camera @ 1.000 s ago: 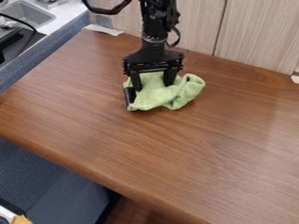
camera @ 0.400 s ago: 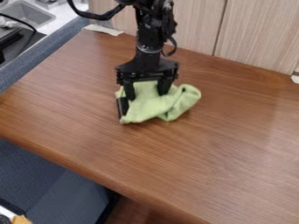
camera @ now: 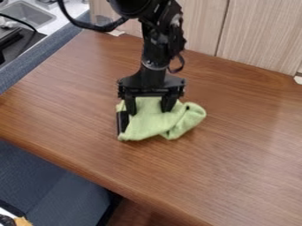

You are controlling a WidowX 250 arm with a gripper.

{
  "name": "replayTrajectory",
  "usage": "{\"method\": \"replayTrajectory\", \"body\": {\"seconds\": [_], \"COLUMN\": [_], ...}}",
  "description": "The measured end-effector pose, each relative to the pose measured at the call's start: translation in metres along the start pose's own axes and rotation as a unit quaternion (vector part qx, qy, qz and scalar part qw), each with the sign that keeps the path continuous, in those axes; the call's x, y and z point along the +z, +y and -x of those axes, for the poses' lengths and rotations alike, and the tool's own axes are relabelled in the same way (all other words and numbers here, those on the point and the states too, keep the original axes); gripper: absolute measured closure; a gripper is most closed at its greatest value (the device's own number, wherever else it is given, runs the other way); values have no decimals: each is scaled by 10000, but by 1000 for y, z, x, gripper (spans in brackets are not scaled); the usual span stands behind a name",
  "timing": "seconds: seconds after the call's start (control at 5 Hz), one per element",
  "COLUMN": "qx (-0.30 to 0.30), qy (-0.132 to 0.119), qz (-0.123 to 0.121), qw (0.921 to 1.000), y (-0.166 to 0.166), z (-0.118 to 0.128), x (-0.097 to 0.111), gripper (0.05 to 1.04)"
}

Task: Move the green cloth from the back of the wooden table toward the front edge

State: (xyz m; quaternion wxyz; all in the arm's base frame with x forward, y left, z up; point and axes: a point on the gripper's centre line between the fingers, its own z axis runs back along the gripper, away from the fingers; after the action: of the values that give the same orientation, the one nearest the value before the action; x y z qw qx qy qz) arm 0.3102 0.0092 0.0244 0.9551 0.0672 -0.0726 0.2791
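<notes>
At the frame's centre, we had our gripper [camera: 149, 111] touching the green cloth [camera: 154, 126], jaws apart — contact made, withdrawal seemingly left.

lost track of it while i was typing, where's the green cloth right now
The light green cloth lies bunched on the brown wooden table, beneath the black two-finger gripper, just left of centre in the camera view.

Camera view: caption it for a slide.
Black gripper on a crumpled green cloth, a black object at the cloth's edge, on a wood-grain tabletop.
</notes>
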Motion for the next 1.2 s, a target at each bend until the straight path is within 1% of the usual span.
{"method": "replayTrajectory", "body": {"seconds": [0.2, 0.4, 0.6, 0.8, 1.0, 1.2], "qx": [-211, -378, -376, -367, -367, -276], "qy": [62, 32, -92, -401, -681, -990], "qz": [-30, -56, 21, 123, 288, 561], "qw": [9998, 9993, 9992, 9984, 9966, 9931], "y": [7, 12, 13, 14, 10, 11], "z": [28, 41, 38, 28, 16, 6], "x": [5, 8, 16, 37, 61, 95], "gripper": [83, 83, 83, 83, 83, 83]}}
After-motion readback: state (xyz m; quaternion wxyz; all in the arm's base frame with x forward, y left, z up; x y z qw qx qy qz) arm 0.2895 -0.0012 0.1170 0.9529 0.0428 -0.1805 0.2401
